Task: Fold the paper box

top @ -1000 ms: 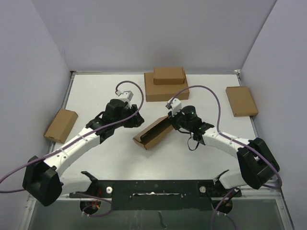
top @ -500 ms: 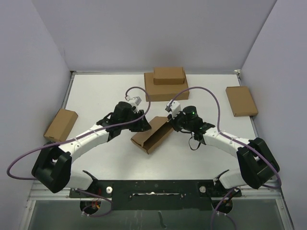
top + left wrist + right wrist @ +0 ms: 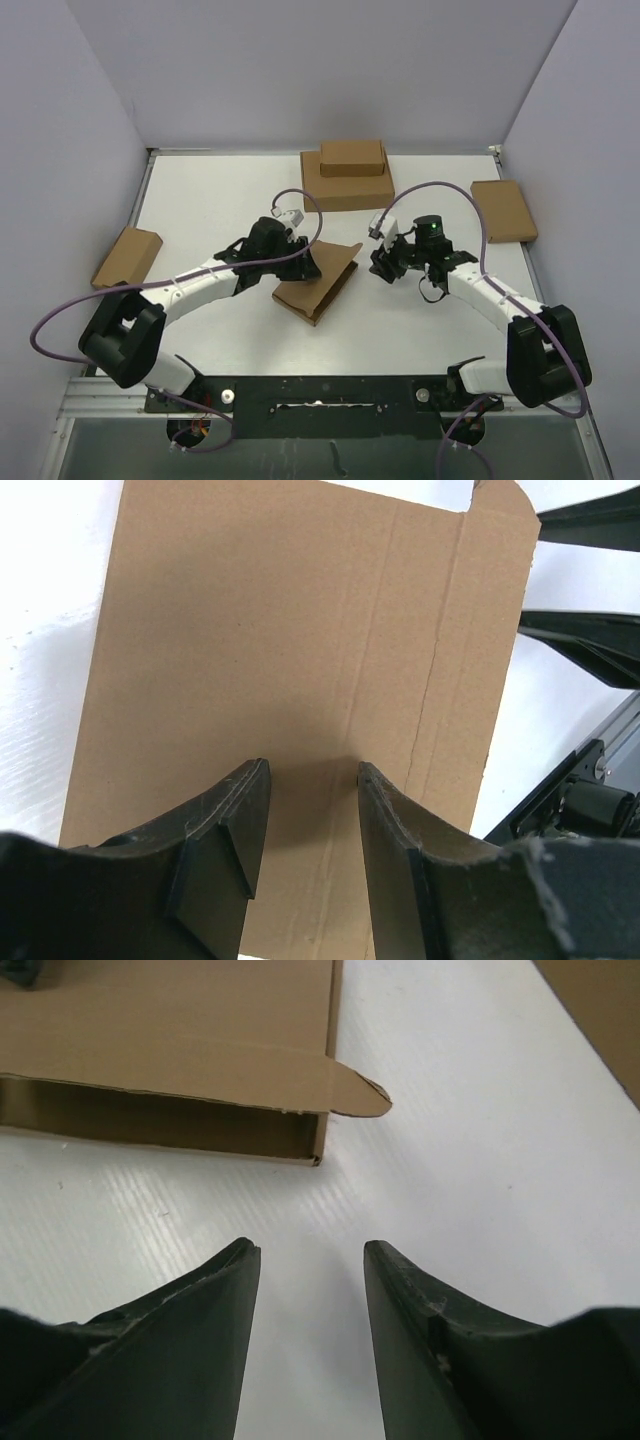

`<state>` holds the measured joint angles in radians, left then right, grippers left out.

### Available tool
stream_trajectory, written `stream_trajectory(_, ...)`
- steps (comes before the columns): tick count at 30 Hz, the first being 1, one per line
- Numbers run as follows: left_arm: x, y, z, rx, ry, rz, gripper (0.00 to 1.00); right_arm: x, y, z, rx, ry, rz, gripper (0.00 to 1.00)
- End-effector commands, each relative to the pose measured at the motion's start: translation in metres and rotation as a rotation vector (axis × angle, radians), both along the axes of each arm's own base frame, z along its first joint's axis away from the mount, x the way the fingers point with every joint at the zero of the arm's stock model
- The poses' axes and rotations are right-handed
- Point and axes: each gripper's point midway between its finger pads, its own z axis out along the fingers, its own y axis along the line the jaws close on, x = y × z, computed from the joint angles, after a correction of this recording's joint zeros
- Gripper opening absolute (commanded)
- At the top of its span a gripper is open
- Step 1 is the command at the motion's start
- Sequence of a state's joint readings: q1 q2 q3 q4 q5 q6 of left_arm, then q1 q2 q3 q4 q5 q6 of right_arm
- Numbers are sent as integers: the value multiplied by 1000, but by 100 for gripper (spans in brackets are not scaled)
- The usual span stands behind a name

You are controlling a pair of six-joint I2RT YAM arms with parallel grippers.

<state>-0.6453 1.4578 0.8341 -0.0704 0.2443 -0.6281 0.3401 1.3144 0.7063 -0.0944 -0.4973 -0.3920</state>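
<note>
The paper box [image 3: 322,283] is a flat brown cardboard mailer lying at the table's middle, its lid down over the tray. My left gripper [image 3: 308,264] stands open at the box's left part. In the left wrist view the fingertips [image 3: 262,770] rest on or just over the creased lid [image 3: 280,630], with nothing between them. My right gripper [image 3: 383,267] is open, apart from the box, to its right. The right wrist view shows it [image 3: 308,1247] over bare table, with the box's open side [image 3: 170,1125] and a rounded tab [image 3: 358,1093] ahead of it.
Two brown boxes are stacked at the back centre, the large one [image 3: 347,190] under a smaller one [image 3: 352,157]. Another box [image 3: 503,211] lies at the right edge and one [image 3: 127,258] at the left edge. White table [image 3: 400,330] lies in front of the mailer.
My right gripper opened, let go of the box's lid and drew back to the right. The lid went down onto the tray. My left gripper moved right onto the box.
</note>
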Motion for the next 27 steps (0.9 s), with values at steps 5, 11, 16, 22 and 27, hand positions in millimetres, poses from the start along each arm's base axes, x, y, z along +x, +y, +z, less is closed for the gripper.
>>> stream_trajectory(5, 1, -8, -15, -1, 14, -13, 39, -30, 21, 58, 130, -12, 307, 46)
stream_trajectory(11, -3, -7, -31, 23, 50, -16, 38, -37, 46, 84, 290, 126, 362, 34)
stream_trajectory(16, -4, -7, -40, 27, 69, -14, 38, -22, 70, 53, 295, 334, 327, 10)
stream_trajectory(22, -4, -8, -44, 32, 79, -15, 38, -4, 79, 5, 207, 490, 267, 1)
stream_trajectory(27, -5, -7, -53, 46, 92, -16, 38, -2, 76, -18, 142, 530, 238, 0)
